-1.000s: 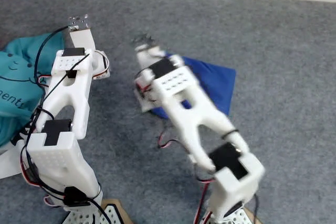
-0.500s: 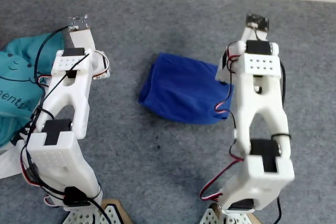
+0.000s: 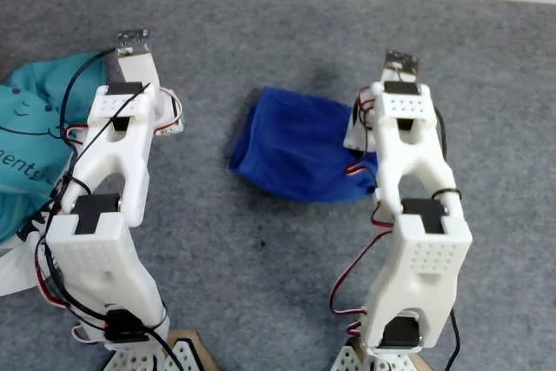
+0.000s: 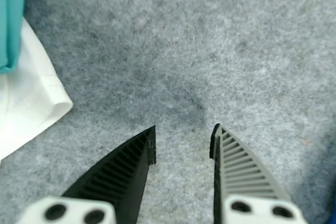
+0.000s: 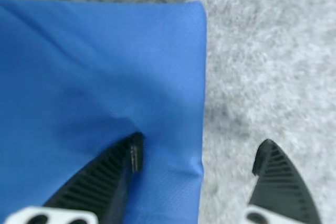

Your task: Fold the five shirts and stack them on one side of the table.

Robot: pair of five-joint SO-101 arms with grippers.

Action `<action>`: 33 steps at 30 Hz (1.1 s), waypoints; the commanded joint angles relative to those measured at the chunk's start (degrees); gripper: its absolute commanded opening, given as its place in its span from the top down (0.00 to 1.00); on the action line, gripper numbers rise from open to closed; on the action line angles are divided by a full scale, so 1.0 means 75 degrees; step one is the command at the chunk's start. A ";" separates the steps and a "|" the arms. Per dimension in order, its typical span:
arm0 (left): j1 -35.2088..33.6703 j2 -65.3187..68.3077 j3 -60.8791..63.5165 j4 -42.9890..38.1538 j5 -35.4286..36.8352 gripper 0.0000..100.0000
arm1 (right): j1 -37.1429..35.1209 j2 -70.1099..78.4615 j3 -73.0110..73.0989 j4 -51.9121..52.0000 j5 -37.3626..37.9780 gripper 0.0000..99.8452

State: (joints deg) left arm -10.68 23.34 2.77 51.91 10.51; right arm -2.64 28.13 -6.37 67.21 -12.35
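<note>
The blue shirt (image 3: 295, 145) lies in the middle of the grey table (image 3: 486, 84) as a loosely folded bundle. Its far edge is fairly straight and its near left corner is rounded and bunched. The right gripper (image 5: 201, 141) hangs over the shirt's right edge with its jaws spread wide. One finger (image 5: 113, 169) is above the blue cloth with its tip at a small crease, and the other is above bare table just beside the edge. I cannot tell whether the tip touches the cloth.

The left gripper (image 4: 184, 129) is well apart from the blue shirt, over bare table at the far left. Its jaws are parted and grip nothing. A teal shirt (image 3: 30, 141) lies crumpled at the table's left edge, partly under the left arm (image 3: 109, 162). A white garment (image 4: 26, 103) touches the teal shirt, with one corner near the left gripper.
</note>
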 commanded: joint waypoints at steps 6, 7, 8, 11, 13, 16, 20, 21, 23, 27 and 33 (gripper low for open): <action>-0.0029 -0.0100 -0.0123 -0.0082 -0.0012 0.81 | -0.0217 0.0498 -0.0369 -0.0393 -0.0012 0.90; -0.0029 -0.0100 -0.0123 -0.0082 -0.0012 0.81 | -0.0217 0.0486 -0.0369 -0.0393 -0.0012 0.93; -0.0029 -0.0100 -0.0123 -0.0082 -0.0012 0.81 | -0.0217 0.0486 -0.0369 -0.0393 -0.0012 0.95; -0.0029 -0.0100 -0.0123 -0.0082 -0.0023 0.81 | -0.0170 0.0463 -0.0381 -0.0346 0.0281 1.00; -0.0029 -0.0100 -0.0123 -0.0094 -0.0211 0.81 | -0.0053 0.0369 -0.0440 -0.0322 0.0481 0.99; -0.0029 -0.0100 -0.0123 -0.0094 -0.0234 0.81 | 0.0545 0.0076 -0.0522 -0.0322 0.0457 0.99; -0.0029 -0.0100 -0.0123 -0.0094 -0.0234 0.81 | 0.1741 -0.0311 -0.0545 -0.0393 0.0527 0.99; -0.0029 -0.0100 -0.0123 -0.0105 -0.0234 0.81 | 0.2057 -0.0381 -0.0615 -0.0404 0.0527 0.99; -0.0018 -0.0100 -0.0123 -0.0105 -0.0246 0.81 | 0.2737 -0.0463 -0.0873 -0.0334 0.0527 0.99; -0.0018 -0.0100 -0.0123 -0.0105 -0.0246 0.81 | 0.4097 -0.0486 -0.1307 -0.0322 0.0539 0.99; 0.0053 -0.0064 -0.0123 -0.0117 -0.0258 0.81 | 0.5726 -0.0510 -0.1541 -0.0322 0.0703 0.99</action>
State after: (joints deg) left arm -10.68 23.34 2.77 51.91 9.19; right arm 34.64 29.10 -14.46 65.19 -9.01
